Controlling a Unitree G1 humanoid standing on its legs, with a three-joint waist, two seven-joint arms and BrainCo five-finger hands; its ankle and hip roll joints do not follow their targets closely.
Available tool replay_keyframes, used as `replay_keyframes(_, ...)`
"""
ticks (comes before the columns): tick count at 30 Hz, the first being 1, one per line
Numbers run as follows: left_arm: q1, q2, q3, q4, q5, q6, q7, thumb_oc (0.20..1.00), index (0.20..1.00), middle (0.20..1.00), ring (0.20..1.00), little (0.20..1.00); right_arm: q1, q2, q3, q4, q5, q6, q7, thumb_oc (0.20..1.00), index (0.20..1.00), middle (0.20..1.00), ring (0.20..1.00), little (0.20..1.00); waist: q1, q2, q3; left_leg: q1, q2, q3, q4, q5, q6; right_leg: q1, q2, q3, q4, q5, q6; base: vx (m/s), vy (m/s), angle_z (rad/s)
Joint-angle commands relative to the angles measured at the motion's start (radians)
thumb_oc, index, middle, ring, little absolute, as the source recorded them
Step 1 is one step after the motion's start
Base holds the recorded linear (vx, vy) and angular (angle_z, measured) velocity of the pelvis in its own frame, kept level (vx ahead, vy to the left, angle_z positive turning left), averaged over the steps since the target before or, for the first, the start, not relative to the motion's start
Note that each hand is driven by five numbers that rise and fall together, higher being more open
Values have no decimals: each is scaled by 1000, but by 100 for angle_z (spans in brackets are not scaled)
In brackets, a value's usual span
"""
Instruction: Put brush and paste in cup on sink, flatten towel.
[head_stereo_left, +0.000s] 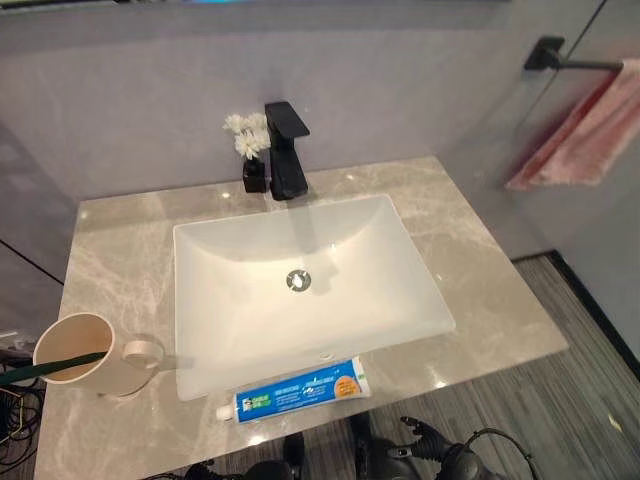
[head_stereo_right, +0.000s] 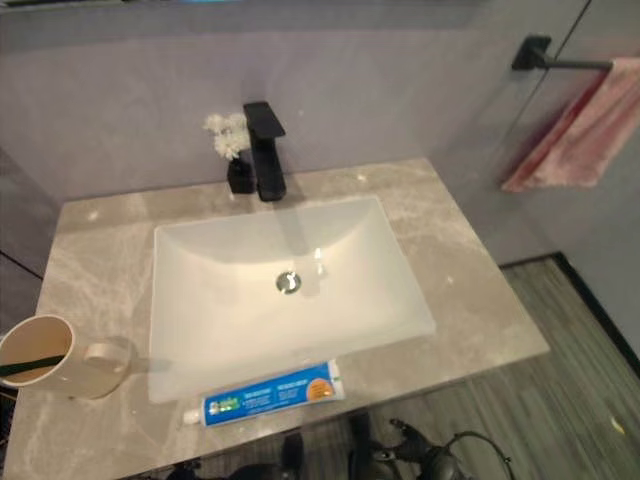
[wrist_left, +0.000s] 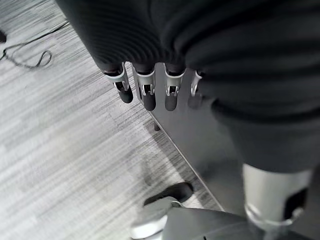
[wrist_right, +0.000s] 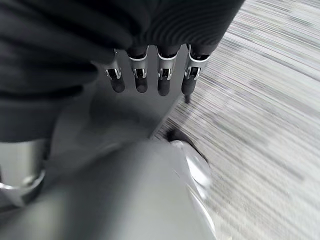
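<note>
Left hand (wrist_left: 150, 87): I read it as hanging beside the body over the floor, fingers straight and relaxed, holding nothing.
Right hand (wrist_right: 150, 80): same posture, fingers loose, empty.
Cup (head_stereo_left: 85, 355): stands on the countertop (head_stereo_left: 480, 290) at the sink's (head_stereo_left: 400, 260) front-left corner, handle turned toward the basin.
Toothbrush (head_stereo_left: 45, 368): dark green, leaning inside the cup; I judge step 1 done.
Toothpaste (head_stereo_left: 295, 390): lies flat along the counter's front edge, just before the basin, within easy reach.
Towel (head_stereo_left: 585, 130): pink, bunched on the wall bar (head_stereo_left: 575, 62) at right, not yet flattened.
Next: I judge the paste comes first.
</note>
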Motion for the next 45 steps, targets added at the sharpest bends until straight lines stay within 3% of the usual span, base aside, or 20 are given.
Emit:
replay_keyframes(1,-61,-3,3,12,1,-5,9,1000,1000,1000,1000,1000,5,-73,11,-35,-10,-9,1,1000,1000,1000,1000,1000,-2,32,-1,-55,43,-28,51,8,-88,93,38,-1,-46,-5,-7,-93,-388,22)
replay_keyframes(2,-76,-9,-15,8,1,-5,15,1000,1000,1000,1000,1000,-5,-78,-13,14,12,-3,-15,1000,1000,1000,1000,1000,1,41,10,-82,70,-57,-5,76,-116,86,52,-37,-55,-11,-19,-110,-259,35)
replay_keyframes(3,-76,-9,-15,8,1,-5,15,1000,1000,1000,1000,1000,-5,-78,-13,14,12,-3,-15,1000,1000,1000,1000,1000,1,41,10,-82,70,-57,-5,76,-116,86,52,-37,-55,-11,-19,-165,-281,50)
replay_keyframes(4,-91,-12,-21,12,-1,-2,19,1000,1000,1000,1000,1000,-2,-73,-44,40,43,3,-30,1000,1000,1000,1000,1000,-9,46,13,-105,88,-24,-33,114,-130,81,44,-73,-57,-13,-19,-108,-95,64)
replay_keyframes(5,-101,-15,-22,9,-1,0,21,1000,1000,1000,1000,1000,0,-73,-63,56,56,6,-36,1000,1000,1000,1000,1000,-27,47,13,-118,103,56,-34,122,-132,78,30,-96,-60,-9,-14,-134,-102,119)
replay_keyframes(6,-109,-16,-26,3,1,2,21,1000,1000,1000,1000,1000,2,-75,-76,74,62,9,-44,1000,1000,1000,1000,1000,-41,45,11,-121,123,135,-17,114,-133,74,15,-114,-62,-3,-9,-98,-35,144)
replay_keyframes(7,-109,-15,-29,3,4,2,20,1000,1000,1000,1000,1000,6,-79,-82,82,65,12,-46,1000,1000,1000,1000,1000,-47,39,10,-108,130,145,21,84,-132,66,8,-126,-65,8,-7,-82,-41,146)
replay_keyframes(9,-108,-13,-36,6,12,-1,19,1000,1000,1000,1000,1000,-1,-81,-88,96,77,9,-49,1000,1000,1000,1000,1000,-57,24,-3,-78,113,96,64,14,-130,47,-4,-130,-72,26,-7,-101,-26,42)
replay_keyframes(12,-111,-13,-44,8,12,-3,20,1000,1000,1000,1000,1000,5,-75,-104,107,99,6,-50,1000,1000,1000,1000,1000,-76,24,-10,-42,127,84,77,-21,-137,28,-18,-129,-63,32,-3,-66,58,-14)
replay_keyframes(13,-111,-15,-55,2,12,-6,15,1000,1000,1000,1000,1000,2,-70,-100,123,99,8,-40,1000,1000,1000,1000,1000,-78,38,-14,-39,127,45,63,-12,-139,23,-20,-115,-56,38,3,-35,164,11)
replay_keyframes(18,-106,-1,-68,-14,36,-14,6,1000,1000,1000,1000,1000,-9,-38,-78,159,64,18,-32,1000,1000,1000,1000,1000,-66,54,-22,-4,107,82,20,-19,-120,40,-48,-84,-76,62,22,-26,193,-5)
replay_keyframes(25,-94,26,-50,4,56,-14,6,1000,1000,1000,1000,1000,-17,-12,-57,111,59,15,-22,1000,1000,1000,1000,1000,-57,30,-24,32,80,107,-29,-17,-97,42,-66,-58,-91,104,47,-43,125,-20)
replay_keyframes(30,-96,34,-46,7,53,-20,11,1000,1000,1000,1000,1000,-41,-9,-72,103,85,14,-27,1000,1000,1000,1000,1000,-63,18,-11,-8,67,112,-7,-19,-92,-6,-79,8,-141,188,76,-110,58,-14)
replay_keyframes(31,-95,36,-45,4,50,-20,12,1000,1000,1000,1000,1000,-45,-6,-73,108,93,15,-26,1000,1000,1000,1000,1000,-61,21,-9,-16,70,112,1,-17,-90,-7,-71,17,-133,175,69,-149,15,3)
replay_keyframes(32,-88,35,-45,-2,43,-21,13,1000,1000,1000,1000,1000,-49,6,-67,136,101,13,-30,1000,1000,1000,1000,1000,-29,22,-13,-29,70,119,15,-19,-84,34,-68,-10,-125,135,53,-129,18,9)
replay_keyframes(41,-37,42,-24,-16,41,-43,24,1000,1000,1000,1000,1000,-29,-13,-66,197,66,13,-32,1000,1000,1000,1000,1000,12,25,-49,-9,83,63,-44,28,-111,89,-59,-108,-188,115,34,9,-68,14)
replay_keyframes(45,85,153,-33,-327,70,-140,65,1000,1000,1000,1000,1000,-13,-36,-147,243,119,-2,-63,1000,1000,1000,1000,1000,69,46,-31,-39,85,-9,-52,55,-127,112,-76,-202,-211,110,37,-54,-97,66)
